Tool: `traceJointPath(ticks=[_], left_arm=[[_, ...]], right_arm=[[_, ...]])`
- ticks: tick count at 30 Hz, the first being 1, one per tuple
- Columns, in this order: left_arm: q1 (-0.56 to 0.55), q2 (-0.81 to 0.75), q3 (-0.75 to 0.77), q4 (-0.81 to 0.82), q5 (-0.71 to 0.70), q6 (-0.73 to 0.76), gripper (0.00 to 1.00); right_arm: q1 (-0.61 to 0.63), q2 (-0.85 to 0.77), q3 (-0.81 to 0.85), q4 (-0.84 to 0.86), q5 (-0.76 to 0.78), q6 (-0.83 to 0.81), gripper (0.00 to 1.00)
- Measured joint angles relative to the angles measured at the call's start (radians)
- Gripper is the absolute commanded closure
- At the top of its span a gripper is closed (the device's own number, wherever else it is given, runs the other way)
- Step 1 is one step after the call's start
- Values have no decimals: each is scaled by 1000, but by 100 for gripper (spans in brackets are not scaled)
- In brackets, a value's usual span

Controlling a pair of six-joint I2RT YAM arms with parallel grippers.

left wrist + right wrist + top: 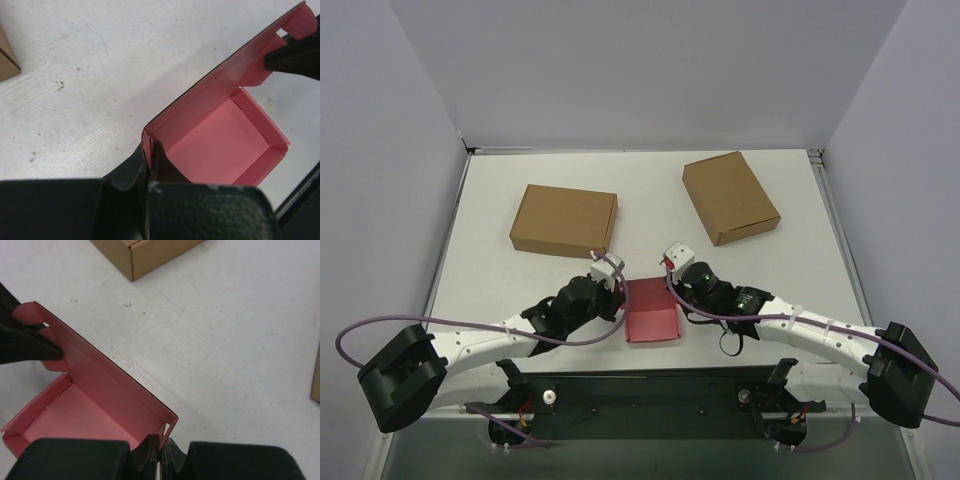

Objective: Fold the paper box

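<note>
I've got the pink paper box (650, 312) sitting open-topped near the front edge of the table (650, 170), between both arms. The left gripper (150, 150) is pinched tight on one end of its raised far flap, and the right gripper (160, 442) is clamped on the other end. Left brown box (563, 219) and right brown box (730, 197) sit well behind.

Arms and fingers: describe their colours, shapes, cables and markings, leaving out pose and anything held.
The left arm and right arm match: white tubular links between bulky black joint housings. A purple cable loops along each. Each wrist carries a small white block with red wiring. The right arm's black wrist joints show green lights. The left fingers and right fingers are matte black.
</note>
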Motion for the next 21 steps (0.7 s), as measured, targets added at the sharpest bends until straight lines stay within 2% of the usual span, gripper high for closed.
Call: traceJointPath(ticks=[6, 11, 15, 21], left_arm=[[-23, 43, 30, -8, -148, -31, 100], [-37, 67, 31, 7, -240, -65, 100], [-52, 74, 22, 26, -287, -91, 100], [-75, 95, 18, 72, -351, -129, 100]], right_arm=[[123, 109, 30, 73, 303, 103, 100], [195, 226, 70, 120, 495, 175, 100], [235, 290, 102, 126, 617, 231, 100], [300, 301, 101, 127, 769, 339, 100]])
